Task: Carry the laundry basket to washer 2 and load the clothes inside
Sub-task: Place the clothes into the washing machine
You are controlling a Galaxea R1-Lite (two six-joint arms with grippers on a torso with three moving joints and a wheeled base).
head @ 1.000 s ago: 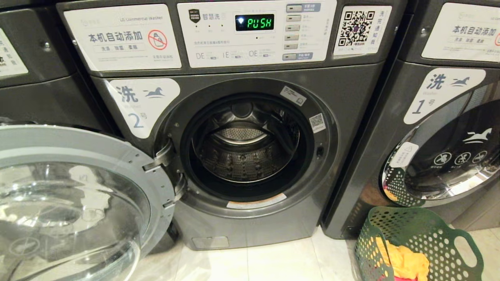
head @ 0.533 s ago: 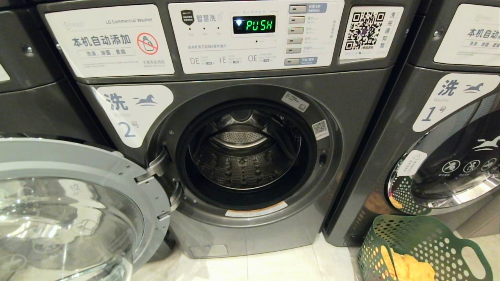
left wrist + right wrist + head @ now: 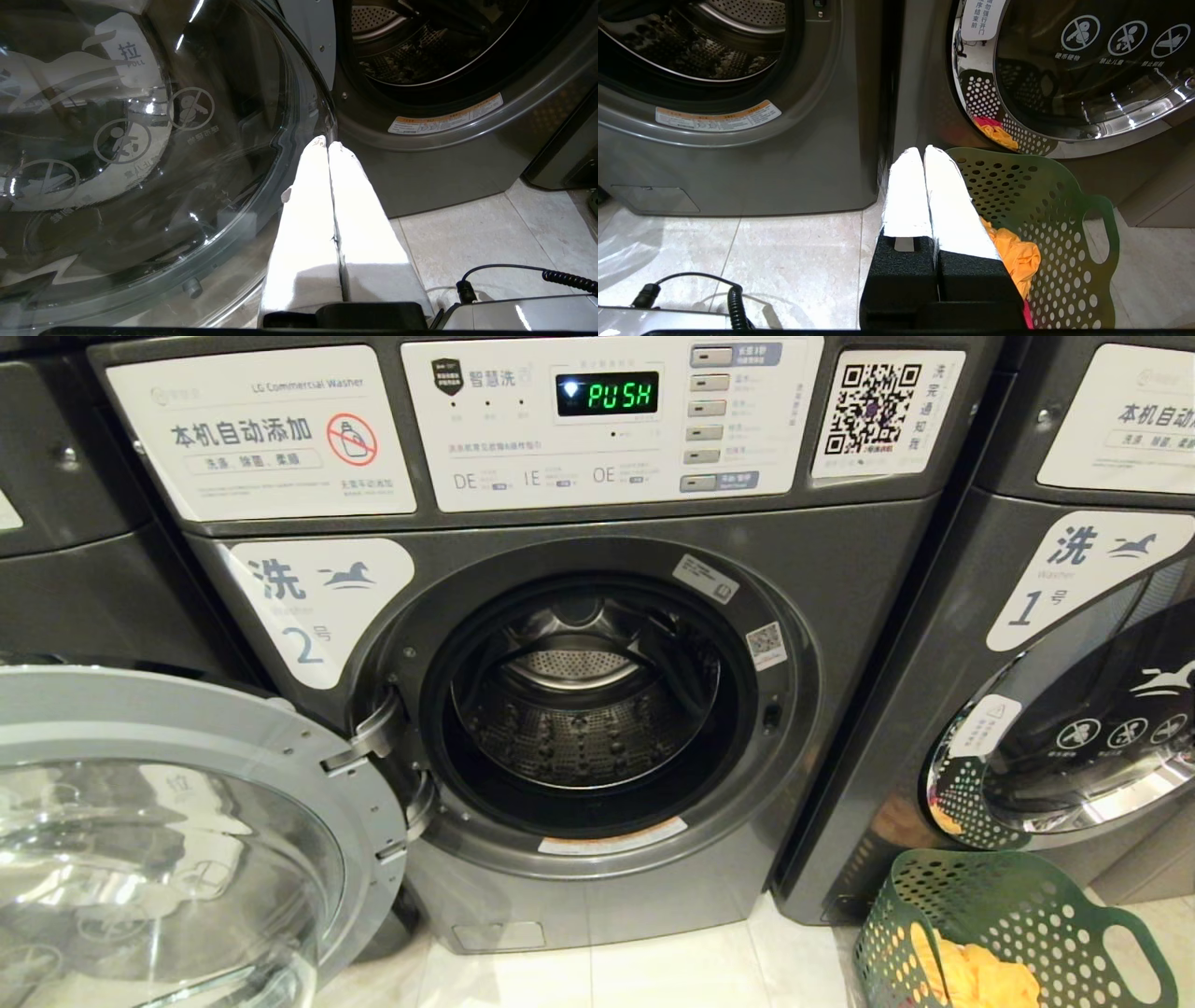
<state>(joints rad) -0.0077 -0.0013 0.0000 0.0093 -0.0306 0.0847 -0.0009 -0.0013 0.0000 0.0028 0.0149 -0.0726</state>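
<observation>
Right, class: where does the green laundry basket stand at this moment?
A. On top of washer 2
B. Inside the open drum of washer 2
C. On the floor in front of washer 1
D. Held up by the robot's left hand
C: the laundry basket sits on the floor below the shut door of washer 1, with clothes inside.

left gripper: two long fingers wrapped in white covering, tapering to rounded tips, seated on a black base block. beside the base, a silver-grey housing with a black plug and a coiled black cable.

right gripper: same white tapered fingers, on black textured foam-like blocks. a ribbed black cable runs to a pale grey housing nearby.
</observation>
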